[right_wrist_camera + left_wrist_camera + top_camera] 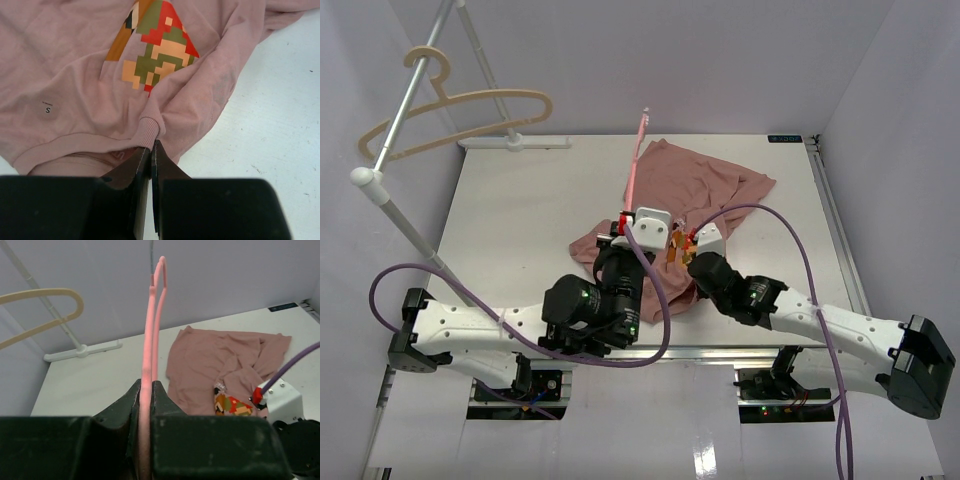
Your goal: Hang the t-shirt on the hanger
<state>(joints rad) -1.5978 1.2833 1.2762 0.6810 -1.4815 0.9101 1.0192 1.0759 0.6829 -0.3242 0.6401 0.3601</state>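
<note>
Left fingers (115, 415) are clamping the hanger (150, 340), right fingers (172, 175) are pinching the t-shirt (75, 65) collar (149, 131) at centre frame. I'm reckoning threading the neck comes next.

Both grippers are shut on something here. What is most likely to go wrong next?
1. The right gripper pinches only the edge of the ribbed collar of the t-shirt; the cloth may slip out when lifted.
2. The left gripper clamps the hanger by a thin part of its frame, so it may pivot when pushed into the bunched cloth.
</note>
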